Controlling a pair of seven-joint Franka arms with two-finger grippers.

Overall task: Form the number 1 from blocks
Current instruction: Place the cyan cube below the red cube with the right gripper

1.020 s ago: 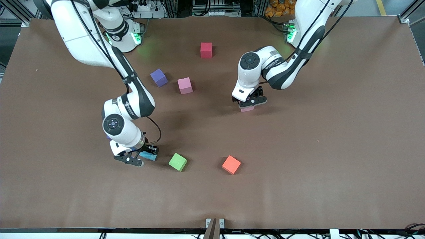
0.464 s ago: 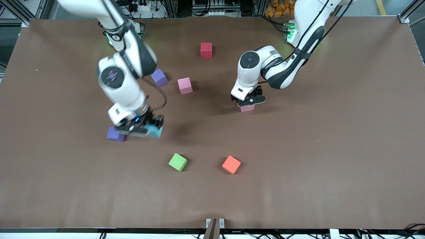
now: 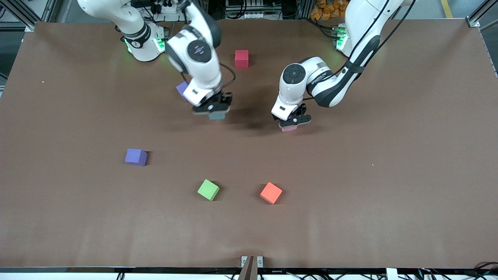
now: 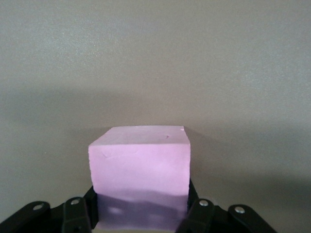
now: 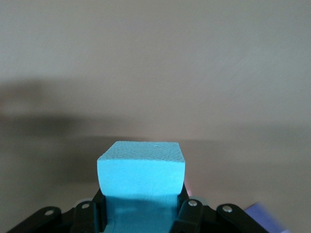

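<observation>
Right gripper [image 3: 212,111] clamps the light blue block [image 3: 217,115] aloft at upper centre; left gripper [image 3: 292,122] pinches a pink block [image 3: 289,128] nearby, mid-frame; best set both down square, edges flush.

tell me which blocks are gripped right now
Two: the light blue block in the right gripper, and a pink block in the left gripper. The others lie free on the table.
</observation>
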